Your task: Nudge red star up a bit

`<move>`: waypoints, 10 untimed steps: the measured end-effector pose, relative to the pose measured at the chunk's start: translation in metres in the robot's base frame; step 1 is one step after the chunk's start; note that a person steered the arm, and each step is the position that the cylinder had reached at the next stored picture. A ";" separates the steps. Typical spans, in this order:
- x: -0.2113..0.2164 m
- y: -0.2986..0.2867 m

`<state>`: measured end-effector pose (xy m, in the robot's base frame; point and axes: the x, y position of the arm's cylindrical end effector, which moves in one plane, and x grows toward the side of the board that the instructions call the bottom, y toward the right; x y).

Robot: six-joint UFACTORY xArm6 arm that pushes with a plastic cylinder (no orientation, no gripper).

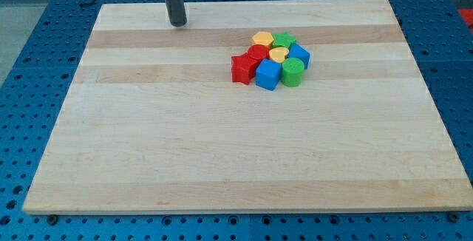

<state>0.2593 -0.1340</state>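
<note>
The red star (242,69) lies on the wooden board (222,152) at the left end of a tight cluster of blocks, right of the board's middle and toward the view's top. It touches a red round block (258,52) and a blue cube (267,75). My tip (178,24) rests on the board near its top edge, well to the upper left of the red star and apart from every block.
The cluster also holds a yellow hexagon (262,39), a green star (283,39), a yellow heart (278,53), a blue block (299,55) and a green cylinder (292,72). A blue perforated table (29,63) surrounds the board.
</note>
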 end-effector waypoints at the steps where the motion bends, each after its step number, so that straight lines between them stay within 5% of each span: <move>1: 0.033 -0.002; 5: 0.162 0.036; 10: 0.178 0.137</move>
<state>0.4373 0.0032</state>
